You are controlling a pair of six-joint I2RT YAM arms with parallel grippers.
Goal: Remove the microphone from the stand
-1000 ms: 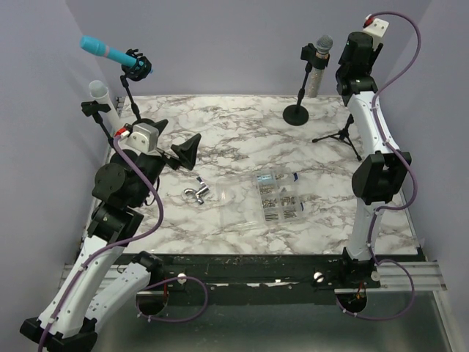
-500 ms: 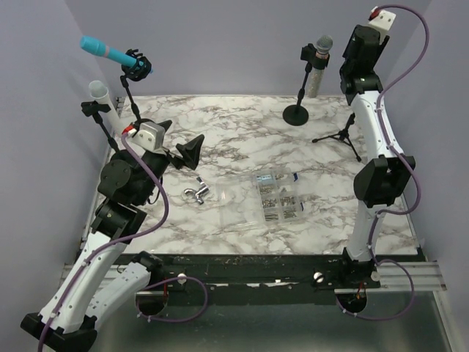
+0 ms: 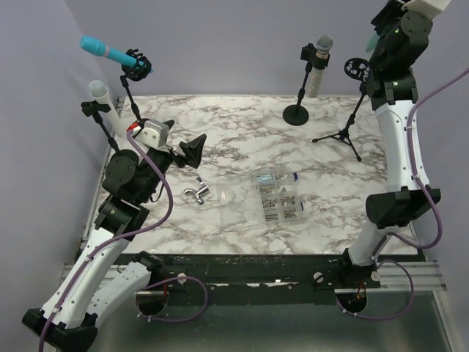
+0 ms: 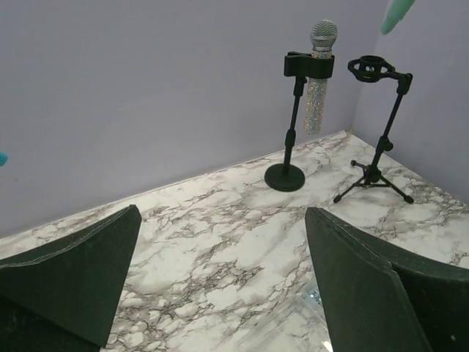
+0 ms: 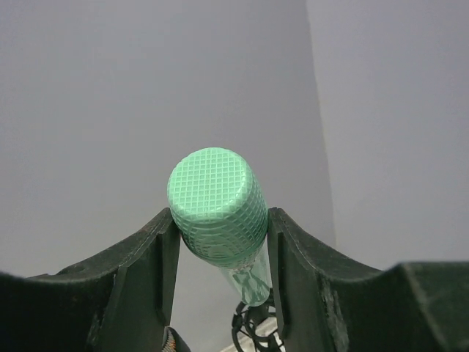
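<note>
We judge the removal itself done. The mint-green microphone (image 5: 217, 192) is pinched at its head between the dark jaws of the right gripper (image 5: 220, 220) and hangs in the air above the table's far right corner. It is clear of the black tripod stand (image 3: 344, 133), whose ring-shaped clip (image 4: 370, 67) stands empty just below it. What may remain, in our view, is carrying the microphone away and setting it down on the white marble-patterned table (image 3: 242, 139).

The microphone's head is a rounded dome with a fine cross-hatched mesh. Its body below narrows and looks smooth, slightly translucent. The stand is thin matt metal on three splayed legs.

The left gripper (image 4: 221, 213) hovers over the table's left side, its jaws spread wide around nothing. At the far edge a glittery silver microphone (image 4: 319, 81) sits in a round-based black stand (image 4: 285, 176).
</note>
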